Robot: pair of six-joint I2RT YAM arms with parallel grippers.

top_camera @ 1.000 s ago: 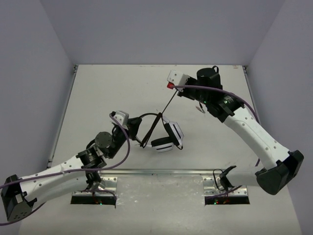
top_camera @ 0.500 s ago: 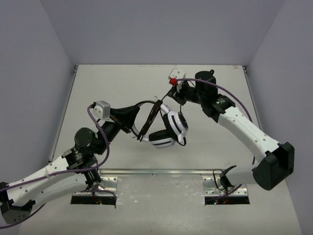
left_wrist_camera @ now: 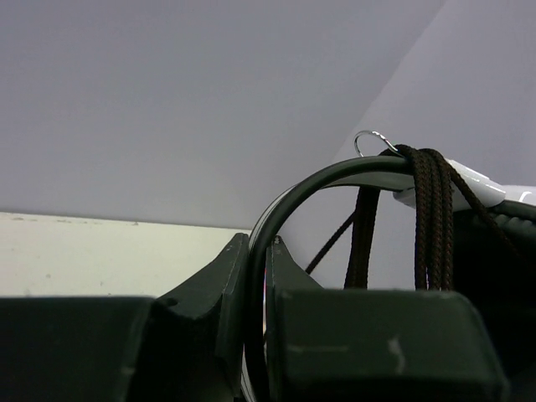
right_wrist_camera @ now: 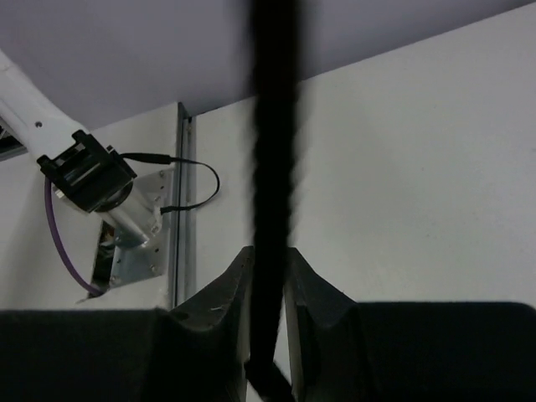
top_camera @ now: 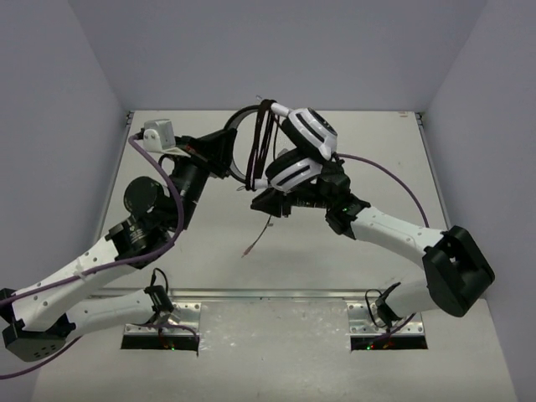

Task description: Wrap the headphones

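The headphones hang in the air above the far middle of the table, white earcups to the right. My left gripper is shut on the thin black headband, which runs up between its jaws. Several loops of the black cable lie over the headband; they also show in the left wrist view. My right gripper sits just below the earcups and is slightly open around a stretch of cable that passes between its jaws. The cable's loose end dangles above the table.
A metal rail with two mounting plates runs along the near edge. Grey walls close in the table on three sides. Purple robot cables loop off both arms. The left arm's base shows in the right wrist view.
My left arm has lifted the headphones higher and toward the far side. My right gripper has swung from the far right to under the earcups, still on the cable.
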